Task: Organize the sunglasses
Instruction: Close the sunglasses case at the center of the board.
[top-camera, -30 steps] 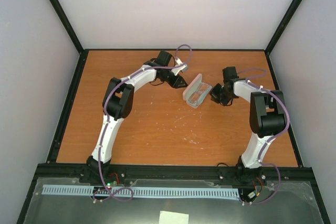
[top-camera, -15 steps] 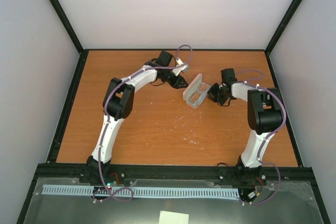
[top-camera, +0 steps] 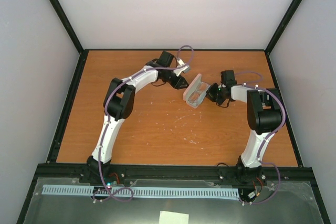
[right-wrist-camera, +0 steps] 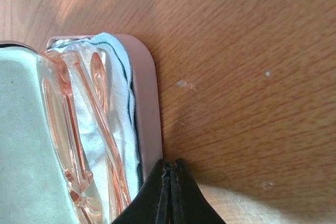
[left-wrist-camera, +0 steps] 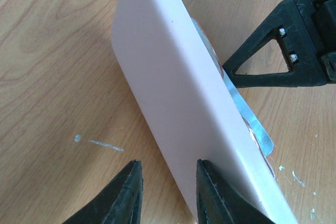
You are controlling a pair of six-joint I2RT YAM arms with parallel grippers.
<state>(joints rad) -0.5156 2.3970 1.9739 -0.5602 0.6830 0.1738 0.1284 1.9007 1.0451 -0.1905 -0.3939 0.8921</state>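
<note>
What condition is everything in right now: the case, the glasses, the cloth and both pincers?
pink case: open, lid raised partway.
sunglasses: folded, lying inside the case on the cloth.
cloth: tucked in the case, under the sunglasses.
left pincer: open, nothing between its fingers, at the lid's outer side.
right pincer: shut, tip at the case's rim.

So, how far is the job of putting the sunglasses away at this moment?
Done: the sunglasses lie inside the pink case, on the blue-grey cloth. In hand: the lid stands half raised; the left jaws, parted, sit at its outer face, and the right jaws, shut, are at the base's rim. Left: the lid is not yet closed over them.
</note>
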